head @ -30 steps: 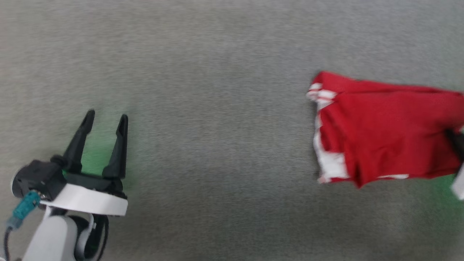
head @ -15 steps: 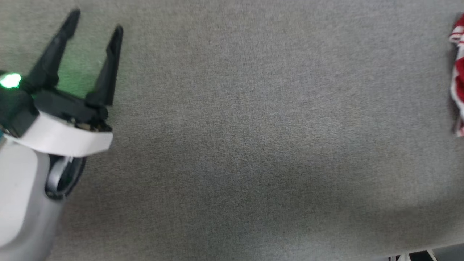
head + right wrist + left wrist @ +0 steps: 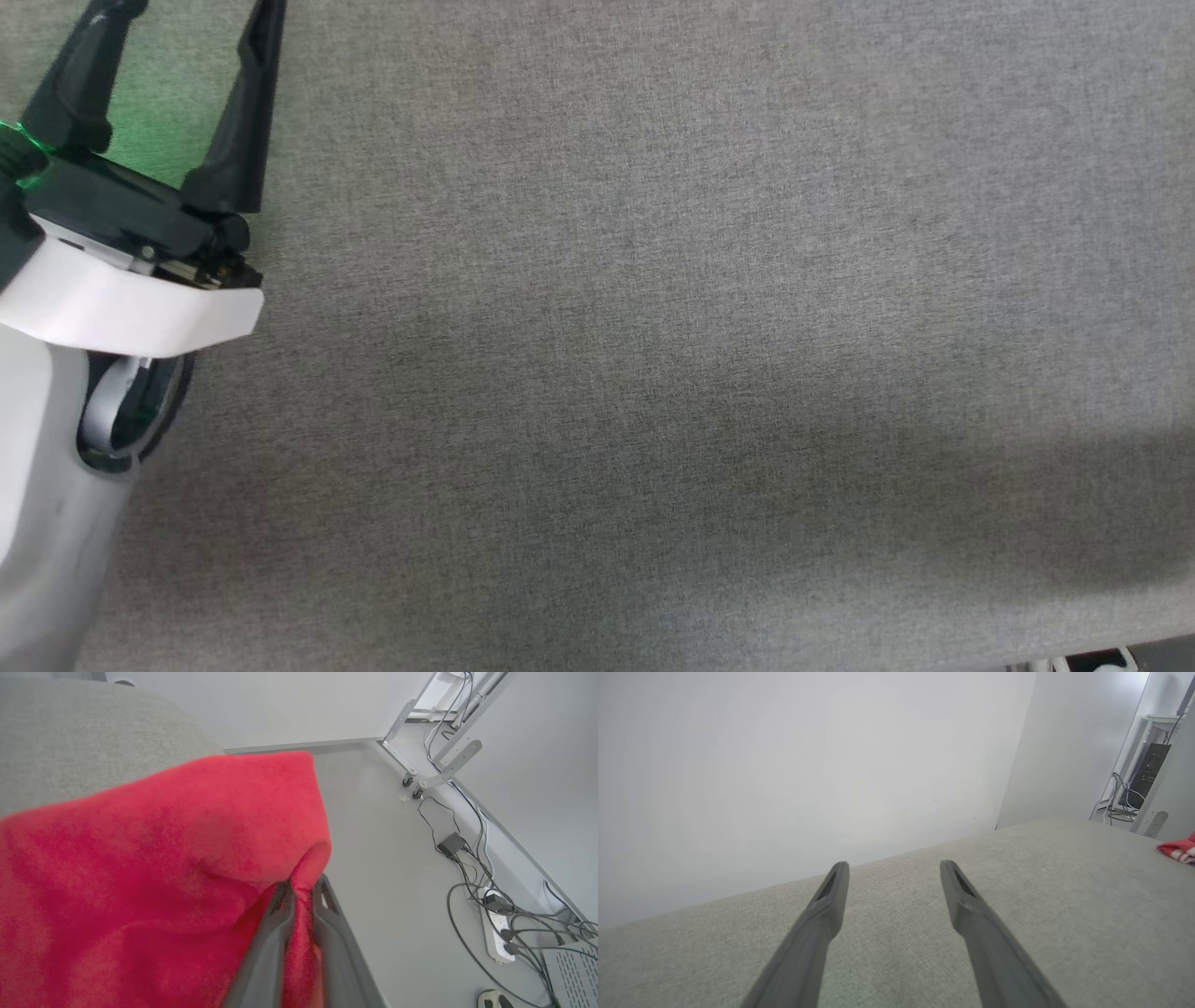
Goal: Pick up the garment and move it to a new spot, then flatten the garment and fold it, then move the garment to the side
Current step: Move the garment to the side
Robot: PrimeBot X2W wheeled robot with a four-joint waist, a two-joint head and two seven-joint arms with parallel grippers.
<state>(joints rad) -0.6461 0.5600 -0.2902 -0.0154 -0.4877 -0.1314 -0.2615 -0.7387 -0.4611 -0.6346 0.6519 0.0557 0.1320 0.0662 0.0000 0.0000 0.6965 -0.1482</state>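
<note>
The garment (image 3: 140, 882), judged soft, light and limp, is held at the edge of the bench (image 3: 70, 732), a bunched fold between the fingers of the opening right hand (image 3: 303, 887). The left hand (image 3: 894, 865) is spread wide and empty above the bench. A hem corner is advised as the second hold.

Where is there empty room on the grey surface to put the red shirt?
The grey surface is bare from the left gripper all the way across to its near edge, and also between that gripper's open fingers. It is crowded off to the right, where the right gripper has the garment between its fingers.
</note>
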